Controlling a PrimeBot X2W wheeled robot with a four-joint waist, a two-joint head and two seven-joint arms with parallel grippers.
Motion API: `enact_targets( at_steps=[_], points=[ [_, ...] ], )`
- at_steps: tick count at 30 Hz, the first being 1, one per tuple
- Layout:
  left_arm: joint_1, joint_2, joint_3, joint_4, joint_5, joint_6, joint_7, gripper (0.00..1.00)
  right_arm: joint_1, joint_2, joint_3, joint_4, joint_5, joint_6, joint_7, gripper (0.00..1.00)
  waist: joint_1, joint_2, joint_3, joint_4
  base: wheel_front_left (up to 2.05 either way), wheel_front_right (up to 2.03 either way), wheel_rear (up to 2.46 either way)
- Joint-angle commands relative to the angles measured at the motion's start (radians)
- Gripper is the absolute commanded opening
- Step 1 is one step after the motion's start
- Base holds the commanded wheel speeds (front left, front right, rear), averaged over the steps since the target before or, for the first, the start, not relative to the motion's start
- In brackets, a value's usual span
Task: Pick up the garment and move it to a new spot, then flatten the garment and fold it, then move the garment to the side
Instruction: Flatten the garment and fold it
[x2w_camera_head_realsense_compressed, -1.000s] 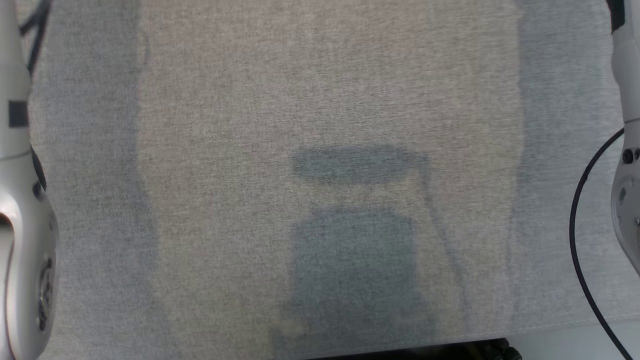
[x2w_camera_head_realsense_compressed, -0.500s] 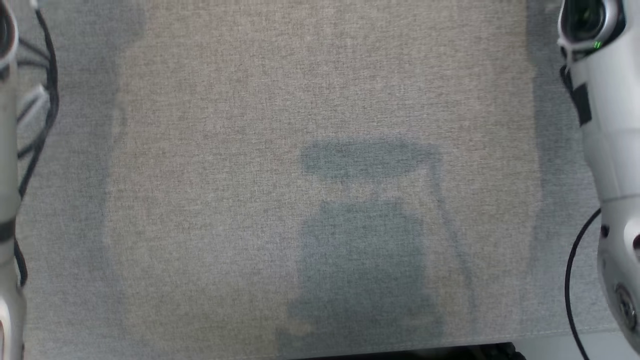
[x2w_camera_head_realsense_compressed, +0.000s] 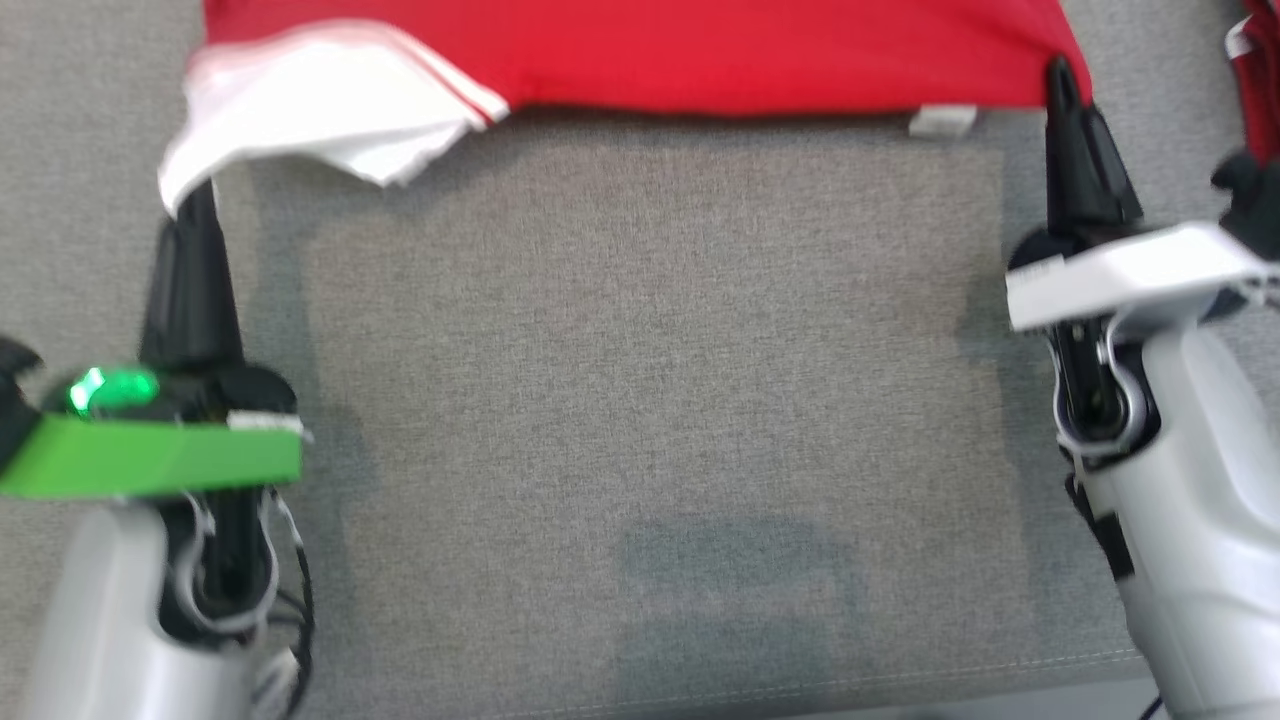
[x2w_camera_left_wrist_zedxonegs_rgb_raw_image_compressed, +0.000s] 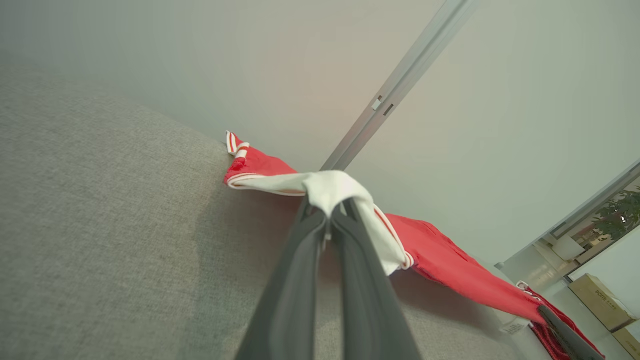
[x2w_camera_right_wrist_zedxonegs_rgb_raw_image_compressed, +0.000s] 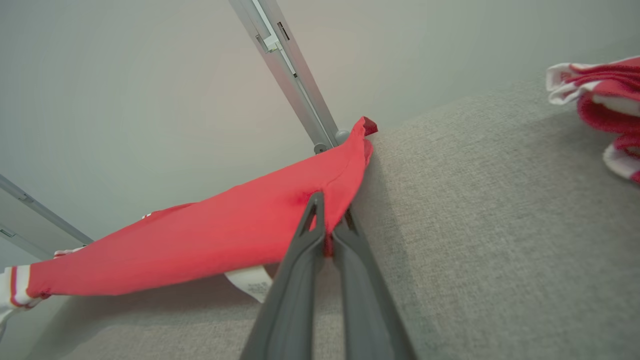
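Note:
The garment (x2w_camera_head_realsense_compressed: 700, 50) is a red shirt with a white, red-striped sleeve (x2w_camera_head_realsense_compressed: 320, 100), stretched across the top of the head view above the grey cloth surface (x2w_camera_head_realsense_compressed: 640, 350). My left gripper (x2w_camera_head_realsense_compressed: 188, 205) is shut on the white sleeve corner at the left. At the right, my right gripper (x2w_camera_head_realsense_compressed: 1058, 80) is shut on the red corner. In the left wrist view the left gripper (x2w_camera_left_wrist_zedxonegs_rgb_raw_image_compressed: 331, 215) pinches white cloth, and the garment (x2w_camera_left_wrist_zedxonegs_rgb_raw_image_compressed: 450, 265) runs off to the right. In the right wrist view the right gripper (x2w_camera_right_wrist_zedxonegs_rgb_raw_image_compressed: 327, 237) pinches the red hem of the garment (x2w_camera_right_wrist_zedxonegs_rgb_raw_image_compressed: 225, 230).
A second red-and-white cloth heap (x2w_camera_head_realsense_compressed: 1262, 90) lies at the far right, also in the right wrist view as the heap (x2w_camera_right_wrist_zedxonegs_rgb_raw_image_compressed: 600, 100). A white care label (x2w_camera_head_realsense_compressed: 940, 120) hangs from the hem. The surface's front edge (x2w_camera_head_realsense_compressed: 900, 685) runs along the bottom. A wall with a metal rail (x2w_camera_right_wrist_zedxonegs_rgb_raw_image_compressed: 290, 75) stands behind.
The head view has shifted. Earlier it held only pale forearms at both edges over bare grey cloth; now both grippers and the stretched red garment are in it.

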Motion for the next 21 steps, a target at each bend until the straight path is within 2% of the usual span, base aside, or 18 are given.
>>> enact_targets(
  at_steps=[1, 8, 14, 21],
  points=[
    [0.072, -0.022, 0.019, -0.008, 0.028, -0.005, -0.005, 0.00, 0.072, 0.002, -0.024, -0.036, -0.004, -0.001, -0.004, 0.00, 0.0001, 0.0061, -0.103, -0.001, 0.00, 0.00, 0.00],
    [0.309, -0.123, 0.045, 0.010, 0.094, -0.014, -0.004, 0.00, 0.323, 0.060, -0.063, -0.142, -0.040, -0.001, -0.004, 0.00, 0.0001, 0.0061, -0.224, -0.006, 0.00, 0.00, 0.00],
    [0.436, -0.165, 0.056, 0.006, 0.121, -0.017, -0.004, 0.00, 0.452, 0.095, -0.073, -0.177, -0.045, -0.001, -0.004, 0.00, 0.0001, 0.0061, -0.299, -0.010, 0.00, 0.00, 0.00],
    [0.566, -0.180, 0.084, -0.012, 0.113, -0.017, -0.004, 0.00, 0.592, 0.120, -0.082, -0.207, -0.062, -0.001, -0.004, 0.00, 0.0001, 0.0061, -0.381, -0.020, 0.00, 0.00, 0.00]
  ],
)
